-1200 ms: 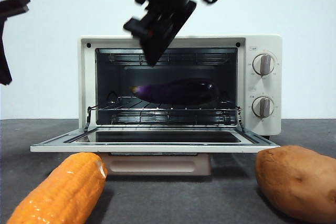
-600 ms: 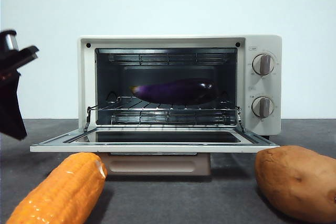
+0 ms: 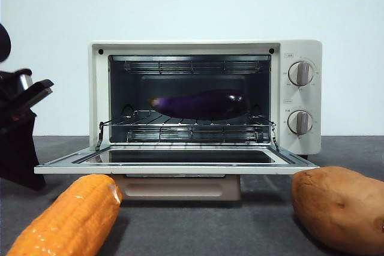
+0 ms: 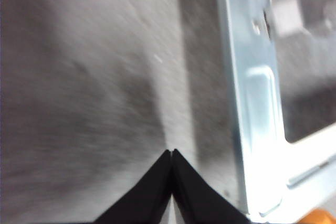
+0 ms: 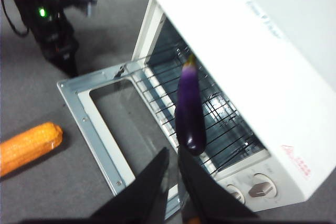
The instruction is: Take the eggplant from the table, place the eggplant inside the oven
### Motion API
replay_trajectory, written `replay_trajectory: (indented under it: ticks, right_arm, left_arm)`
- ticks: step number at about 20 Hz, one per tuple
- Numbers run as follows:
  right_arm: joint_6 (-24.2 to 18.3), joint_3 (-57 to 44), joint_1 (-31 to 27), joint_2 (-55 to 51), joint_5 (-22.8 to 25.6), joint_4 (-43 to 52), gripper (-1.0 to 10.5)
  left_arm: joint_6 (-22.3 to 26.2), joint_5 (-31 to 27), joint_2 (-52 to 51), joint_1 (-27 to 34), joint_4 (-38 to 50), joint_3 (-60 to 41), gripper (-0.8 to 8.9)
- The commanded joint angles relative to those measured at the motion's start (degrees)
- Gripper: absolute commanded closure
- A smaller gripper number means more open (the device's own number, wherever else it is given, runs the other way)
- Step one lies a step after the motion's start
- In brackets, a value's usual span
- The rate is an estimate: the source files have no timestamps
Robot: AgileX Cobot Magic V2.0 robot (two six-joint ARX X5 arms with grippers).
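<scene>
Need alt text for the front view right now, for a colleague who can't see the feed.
The eggplant lies on the wire rack inside the oven, whose door hangs open and flat. A corn cob and a sweet potato lie on the table in front; the left gripper hangs beside the door, apart from it.

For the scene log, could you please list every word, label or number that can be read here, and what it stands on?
None can be read.
Oven: small labels above each knob, too small to read.
Oven top: red mark near a corner, blurred.
Oven top: faint red print along the edge, blurred.
</scene>
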Motion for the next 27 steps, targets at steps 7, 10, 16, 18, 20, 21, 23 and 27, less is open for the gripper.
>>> replay_trajectory:
  ticks: [7,10,16,18,20,21,23,27]
  right_arm:
    - [2.6,1.1,0.7,-4.3,-0.1,0.4,9.3]
    - [3.1,1.1,0.7,-5.5,-0.1,0.3,9.3]
    - [4.5,1.1,0.7,-7.1,-0.2,-0.4,9.3]
    - [5.2,1.1,0.7,-7.4,-0.2,-1.0,9.3]
    - [6.1,1.1,0.7,-7.5,-0.3,-1.6,9.3]
    - [6.5,1.1,0.7,-7.5,-0.3,-1.8,9.3]
    - [7.1,1.1,0.7,-7.5,-0.4,-2.3,9.3]
    - [8.2,1.1,0.7,-7.5,-1.3,-3.5,9.3]
  left_arm:
    - [2.4,10.6,6.8,0.7,3.5,0.3,8.08]
    - [2.5,14.0,8.0,1.7,4.3,0.3,8.08]
    - [3.9,24.3,8.6,4.2,4.6,0.3,8.08]
    - [3.9,29.5,8.6,5.0,5.2,0.3,8.08]
    - [3.9,34.3,8.6,5.4,6.2,0.4,8.08]
    - [3.8,36.1,8.6,5.6,6.6,0.5,8.08]
    - [3.4,38.0,8.6,5.8,6.7,1.0,8.08]
    - [1.5,39.5,8.6,5.8,6.6,3.4,8.08]
